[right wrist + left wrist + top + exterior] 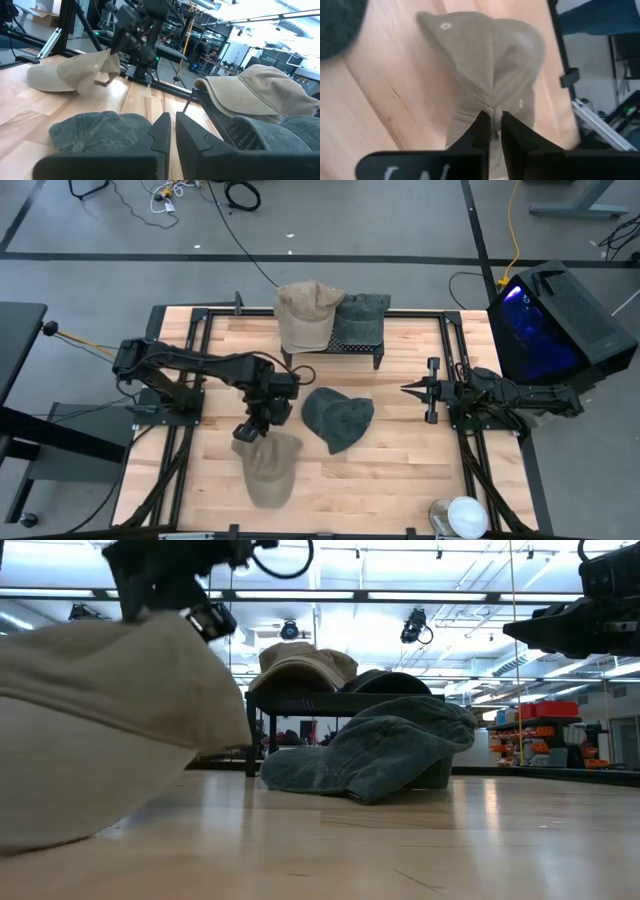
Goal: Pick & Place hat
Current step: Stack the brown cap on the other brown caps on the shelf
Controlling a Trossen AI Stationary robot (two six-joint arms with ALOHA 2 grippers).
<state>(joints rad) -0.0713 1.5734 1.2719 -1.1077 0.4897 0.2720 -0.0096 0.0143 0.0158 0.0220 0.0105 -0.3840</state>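
From the high view, the left gripper [250, 430] sits right at the back edge of the tan hat [268, 467], which hangs above the front of the wooden surface [400, 470]; the arm covers the exact pinch spot, so the grip is hard to make out from up there. A floppy grey-green hat [337, 418] lies in the middle, and a black mesh rack [335, 347] at the back carries another tan cap [305, 312] and another grey cap [362, 317]. The right gripper [412, 389] hovers off to the right side, jaws pressed together on nothing. In the low view the tan hat [100, 730] fills the left, blurry and cut off by the frame, its near side lifted at an angle; the grey-green hat [385, 750] slumps in soft folds behind it. The left wrist view is the clear one: the jaws are nearly closed, pinching a fold of twill fabric where the seams of the tan hat [490, 65] meet, stitched eyelets visible. The right wrist view shows its jaws closed and empty, the washed denim-like grey-green hat [100, 131] just ahead, the rack [240, 132] partly cut off.
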